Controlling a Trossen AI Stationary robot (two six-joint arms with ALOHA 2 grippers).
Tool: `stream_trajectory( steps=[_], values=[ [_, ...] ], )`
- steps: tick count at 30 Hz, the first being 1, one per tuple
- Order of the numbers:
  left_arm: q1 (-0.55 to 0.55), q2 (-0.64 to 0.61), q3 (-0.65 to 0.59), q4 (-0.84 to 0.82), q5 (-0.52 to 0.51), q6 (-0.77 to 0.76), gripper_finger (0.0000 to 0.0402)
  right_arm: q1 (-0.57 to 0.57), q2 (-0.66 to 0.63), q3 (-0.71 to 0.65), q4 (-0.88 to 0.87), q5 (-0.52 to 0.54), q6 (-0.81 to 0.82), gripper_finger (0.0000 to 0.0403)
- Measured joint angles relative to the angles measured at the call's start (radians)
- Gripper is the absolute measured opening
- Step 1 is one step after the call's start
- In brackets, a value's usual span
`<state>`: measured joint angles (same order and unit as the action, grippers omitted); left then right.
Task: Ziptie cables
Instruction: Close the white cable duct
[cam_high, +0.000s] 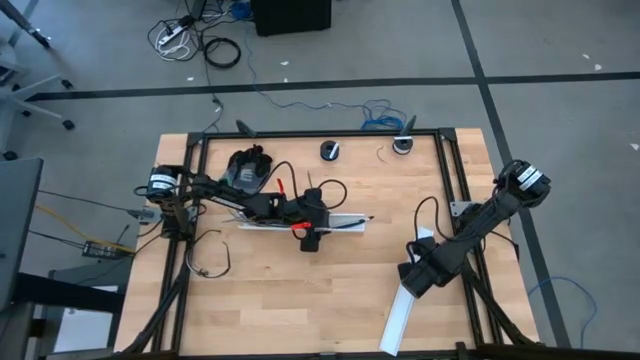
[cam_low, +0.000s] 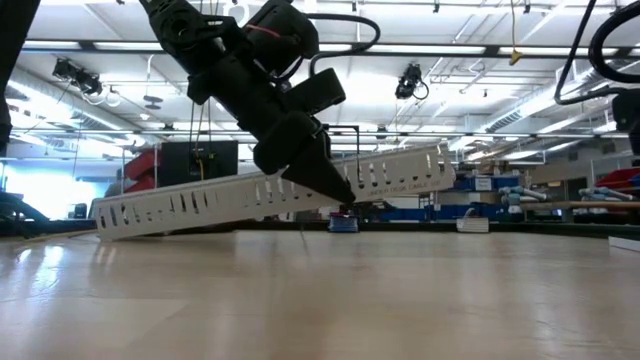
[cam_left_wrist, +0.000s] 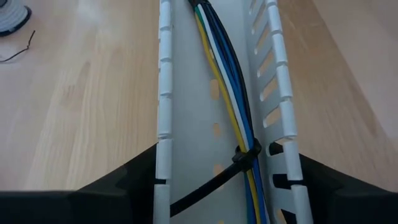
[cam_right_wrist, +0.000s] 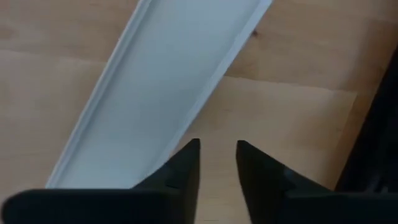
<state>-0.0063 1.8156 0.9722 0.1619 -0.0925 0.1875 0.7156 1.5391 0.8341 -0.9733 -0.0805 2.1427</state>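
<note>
The cables (cam_left_wrist: 231, 93) are lying along the white slotted duct (cam_left_wrist: 186, 124), a black ziptie (cam_left_wrist: 246, 155) cinching them. My left gripper (cam_left_wrist: 224, 193) is straddling the duct, fingers wide. My right gripper (cam_right_wrist: 217, 163), narrowly parted, is waiting well apart.

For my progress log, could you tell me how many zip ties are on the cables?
1: a black zip tie cinched around the cables inside the white slotted duct, seen between the left hand's fingers. Others may be hidden.
</note>
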Motion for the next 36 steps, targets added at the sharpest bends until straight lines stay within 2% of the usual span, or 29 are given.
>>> stream_trajectory(
  steps=[6, 11, 18, 30, 36],
  values=[
    [0.0, 0.0, 0.0, -0.003, 0.0, 0.0, 0.0243, -0.004, 0.0, 0.0, 0.008, 0.007, 0.108, 0.0165],
    [0.0, 0.0, 0.0, -0.003, 0.0, 0.005, 0.0243, -0.009, 0.0, 0.0, 0.037, 0.005, 0.154, 0.0177],
    [0.0, 0.0, 0.0, -0.003, 0.0, 0.008, 0.0243, -0.045, 0.036, 0.0, 0.102, 0.029, 0.151, 0.0153],
    [0.0, 0.0, 0.0, -0.025, 0.0, 0.018, 0.0243, -0.042, 0.072, 0.002, 0.123, 0.015, 0.159, 0.008],
    [0.0, 0.0, 0.0, -0.026, 0.0, 0.018, 0.0243, -0.042, 0.088, -0.006, 0.157, 0.014, 0.158, 0.0056]
  ],
)
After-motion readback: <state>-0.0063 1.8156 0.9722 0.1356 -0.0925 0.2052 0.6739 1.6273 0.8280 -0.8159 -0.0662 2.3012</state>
